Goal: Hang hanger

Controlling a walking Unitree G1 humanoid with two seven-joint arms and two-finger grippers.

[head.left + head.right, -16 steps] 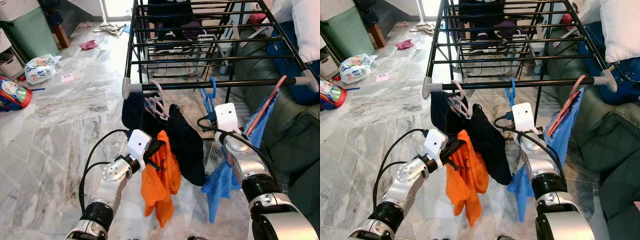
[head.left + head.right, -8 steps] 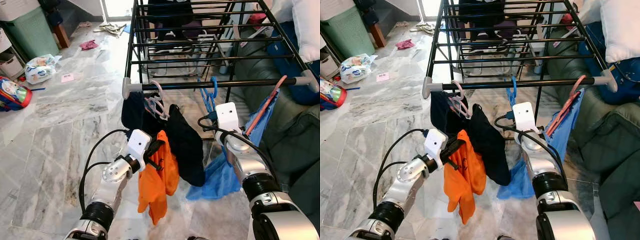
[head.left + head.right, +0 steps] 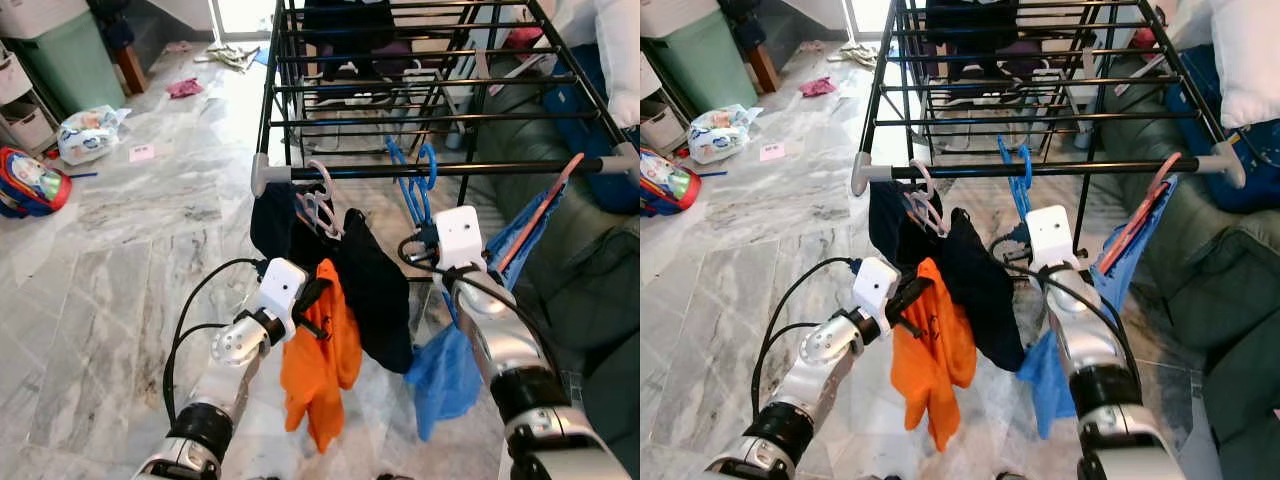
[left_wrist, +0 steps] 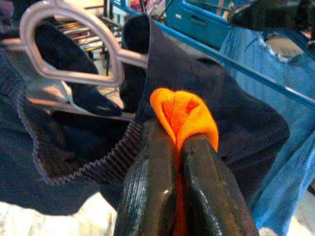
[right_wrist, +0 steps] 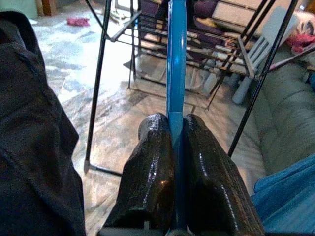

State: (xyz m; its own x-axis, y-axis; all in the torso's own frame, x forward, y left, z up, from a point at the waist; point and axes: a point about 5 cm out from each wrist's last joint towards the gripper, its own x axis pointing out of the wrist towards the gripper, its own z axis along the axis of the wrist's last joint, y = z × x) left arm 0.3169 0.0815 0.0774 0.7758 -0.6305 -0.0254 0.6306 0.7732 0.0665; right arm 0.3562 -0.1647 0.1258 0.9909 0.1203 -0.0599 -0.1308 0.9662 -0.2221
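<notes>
Blue hanger [image 5: 176, 64] is pinched by right gripper [image 5: 174, 142]; rigid, light. Orange garment [image 3: 318, 350], soft, is clamped by left gripper [image 4: 179, 147].

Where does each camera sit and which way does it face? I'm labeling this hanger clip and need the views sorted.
Left eye view: on the head, looking down at the drying rack; both silver arms show.
Right eye view: its stereo twin, same scene.
Left wrist view: along the left gripper, shut on the orange garment.
Right wrist view: along the right gripper, shut on the blue hanger.
Shared: the dark garment appears in all views.
</notes>
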